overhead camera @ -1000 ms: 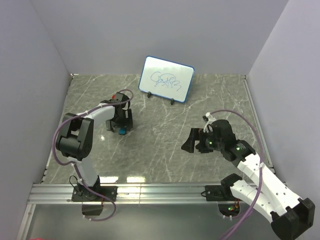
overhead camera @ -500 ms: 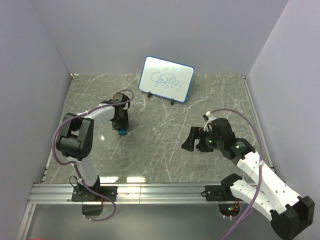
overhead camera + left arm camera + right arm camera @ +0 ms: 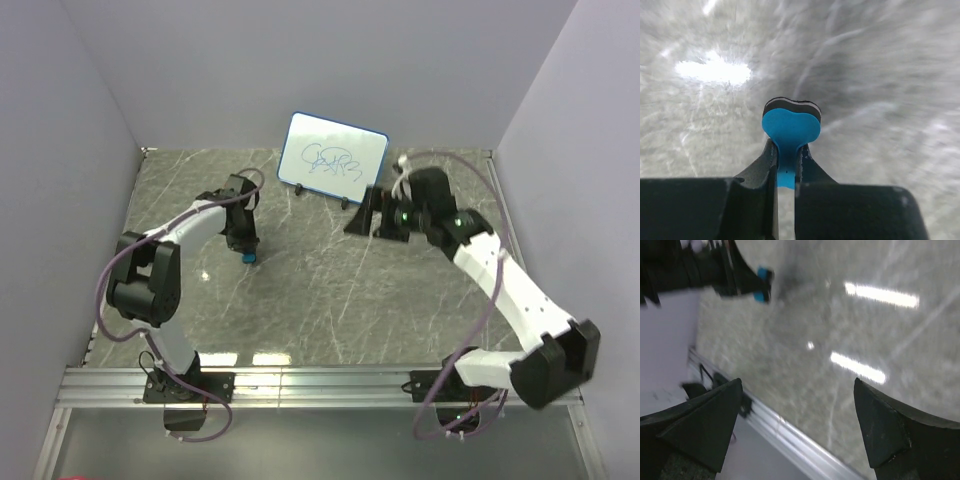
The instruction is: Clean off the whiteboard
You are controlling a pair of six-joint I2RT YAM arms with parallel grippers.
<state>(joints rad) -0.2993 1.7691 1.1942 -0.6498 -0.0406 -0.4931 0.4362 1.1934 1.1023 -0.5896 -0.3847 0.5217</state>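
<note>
Two grippers, in two different states. Left gripper (image 3: 786, 152) pinched shut on the thin blue tab of a heart-shaped eraser (image 3: 791, 125), blue body toward the wrist camera, black felt layer along its far edge. Fingers (image 3: 762, 167) pressed against the tab from both sides, no gap. From above, left gripper (image 3: 246, 248) pointed down at the grey marbled table (image 3: 300, 300), eraser (image 3: 248, 257) at its tip and low over the surface; touching it or not, impossible to tell.

Right gripper (image 3: 797, 385) spread wide, nothing between the fingers (image 3: 705, 425), only blurred table beneath. Top left of that wrist view, a smeared glimpse of the other arm's blue eraser (image 3: 761, 277). From above, right gripper (image 3: 362, 215) just beside the lower right corner of the whiteboard (image 3: 333, 160), next to its right-hand black foot (image 3: 346, 203); contact unclear.

Whiteboard propped on its small black feet at the far side of the table, close to the back wall (image 3: 300, 60), leaning back, written face toward the arms. Long axis left to right, right end a little nearer the arms. Thin blue rim, rounded corners, a blue scribble (image 3: 325, 157) across the middle of the face. Eraser to the left of the board and nearer the arm bases, apart from it.
</note>
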